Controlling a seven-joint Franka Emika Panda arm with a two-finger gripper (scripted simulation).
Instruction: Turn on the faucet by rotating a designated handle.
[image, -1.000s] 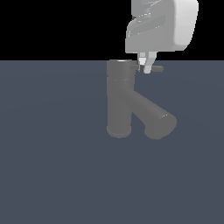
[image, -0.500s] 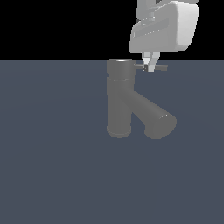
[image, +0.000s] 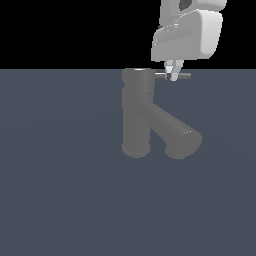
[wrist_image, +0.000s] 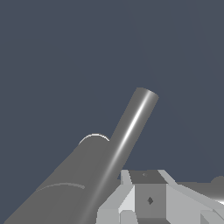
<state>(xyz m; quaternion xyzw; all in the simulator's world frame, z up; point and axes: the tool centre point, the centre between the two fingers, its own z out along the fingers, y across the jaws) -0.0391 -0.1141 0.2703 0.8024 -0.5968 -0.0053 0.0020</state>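
Observation:
The faucet (image: 136, 115) is a matte grey upright cylinder with a thick diagonal spout (image: 175, 132) and a wider top cap. The handle (image: 184, 76) is a thin light-grey rod sticking out of the cap toward the exterior view's right. My white gripper (image: 173, 73) hangs right over the handle, with its fingertips (image: 171, 67) close together against the middle of the rod. The jaws look shut with nothing between them. In the wrist view the faucet body (wrist_image: 65, 192) and spout (wrist_image: 131, 127) run away from my fingers (wrist_image: 148, 199). A short stretch of the handle (wrist_image: 215, 187) shows beside them.
The faucet stands on a flat dark blue-grey floor (image: 60, 200) that fills the lower part of the exterior view. The background behind it is black. No other objects show.
My gripper has slid toward the exterior view's right along the handle. The rod's tip now reaches slightly further to that side.

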